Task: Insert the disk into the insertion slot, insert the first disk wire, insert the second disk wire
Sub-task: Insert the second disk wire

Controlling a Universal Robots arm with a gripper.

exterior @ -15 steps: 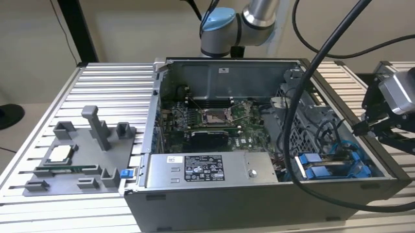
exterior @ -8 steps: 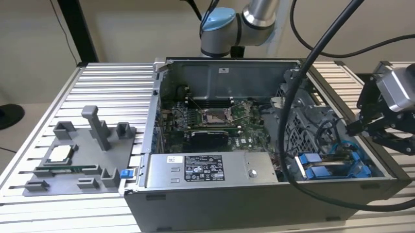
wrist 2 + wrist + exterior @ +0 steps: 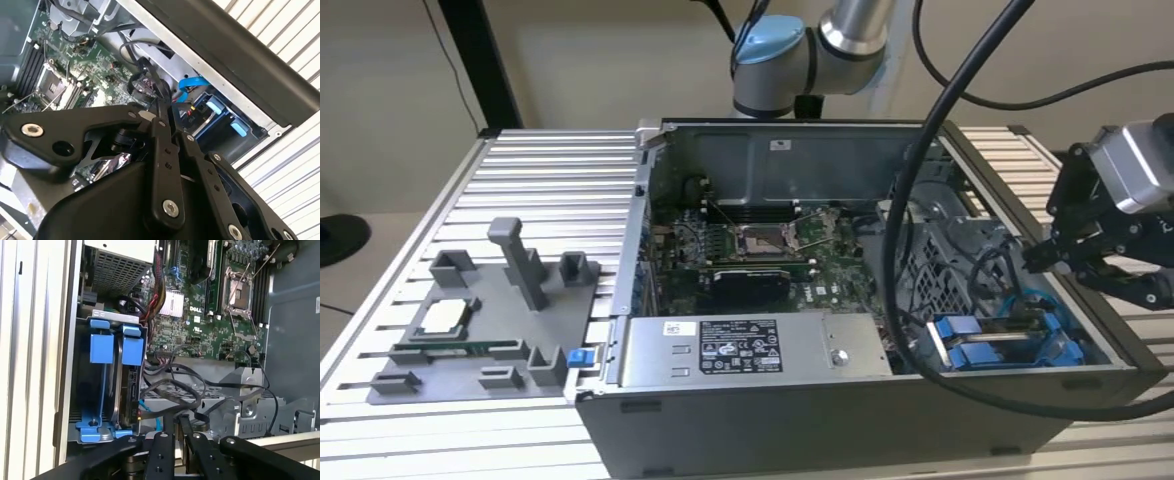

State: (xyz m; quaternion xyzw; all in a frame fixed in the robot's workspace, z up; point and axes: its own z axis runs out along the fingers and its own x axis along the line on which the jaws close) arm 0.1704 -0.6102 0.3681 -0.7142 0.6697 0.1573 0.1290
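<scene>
In the first wrist view the disk [image 3: 131, 390] stands on edge inside the insertion slot [image 3: 95, 390], under bright blue tabs. Loose black wires [image 3: 172, 385] and a thin blue wire [image 3: 149, 410] lie just beside the disk's end. My gripper [image 3: 179, 432] hangs close above these wires, its fingers [image 3: 161, 455] nearly together with a black wire strip running between them. In the second wrist view the gripper [image 3: 169, 112] points down beside the slot's blue tabs [image 3: 220, 107]. The exterior view puts my gripper [image 3: 1061, 262] over the case's right side, above the slot [image 3: 994, 345].
The open computer case [image 3: 854, 420] stands on a ribbed metal table [image 3: 547, 180]. A labelled grey power-supply box [image 3: 747, 350] sits at its front and the motherboard [image 3: 761, 250] lies behind it. A grey fixture tray [image 3: 480, 330] is on the exterior view's left. Thick black cables [image 3: 907, 250] hang across the case.
</scene>
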